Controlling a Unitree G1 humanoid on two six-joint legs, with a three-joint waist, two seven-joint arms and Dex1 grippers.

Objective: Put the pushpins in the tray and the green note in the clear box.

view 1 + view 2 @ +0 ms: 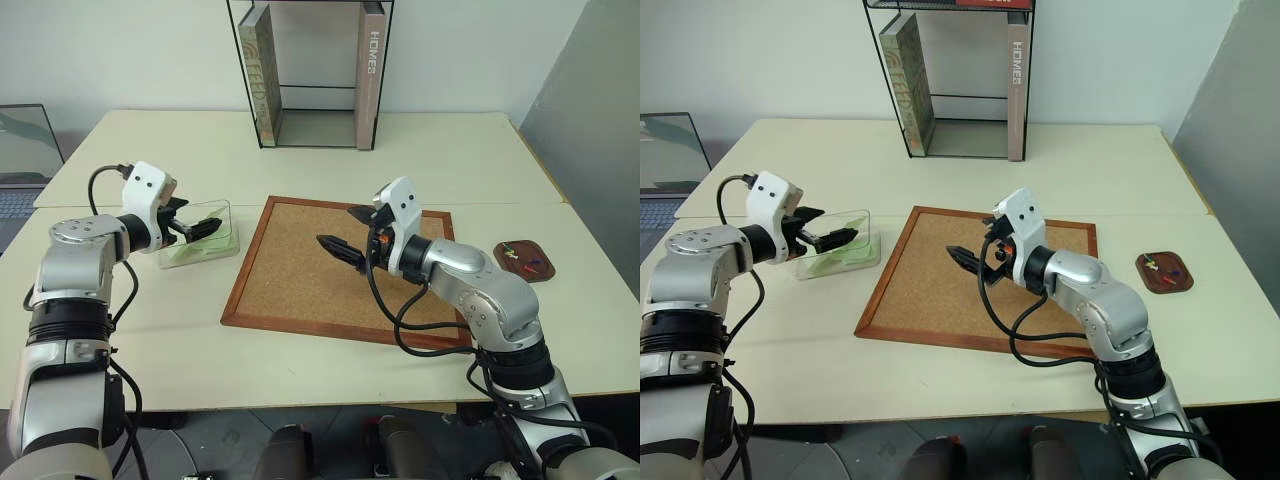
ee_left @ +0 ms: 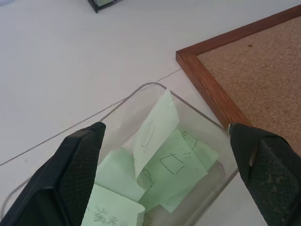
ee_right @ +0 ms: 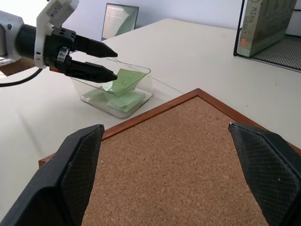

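The step in hand looks like the release of the green note into the clear box, and the job now, as I judge it, is to back the left gripper (image 1: 205, 228) out cleanly. Its two black fingers (image 2: 80, 165) stand wide apart over the transparent, low-walled plastic box (image 1: 222, 213), which sits on the cream table near its left edge, just beside the left rail of the wood-framed corkboard (image 1: 300, 275). Nothing is held between the fingers. The small pale mint-green paper slip (image 2: 155, 129) stands tilted on edge inside the box, leaning on other green slips lying flat on the bottom. It is apart from both fingers as far as the left wrist view shows. A good withdrawal would lift straight up and away, so that neither finger brushes the upright slip or nudges the light box toward the table edge.

Over the middle of the corkboard the right gripper (image 1: 350, 232) hovers with its fingers (image 3: 77, 165) spread wide, holding nothing and touching nothing; the cork beneath it is bare.

Near the table's right edge, well apart from the corkboard's right rail, rests the small dark reddish-brown dish with rounded corners (image 1: 541, 270). Tiny coloured pushpins (image 1: 516, 255), red, blue and yellow-green, lie inside it. With pins in the tray and the note in the box, the task appears close to finished.
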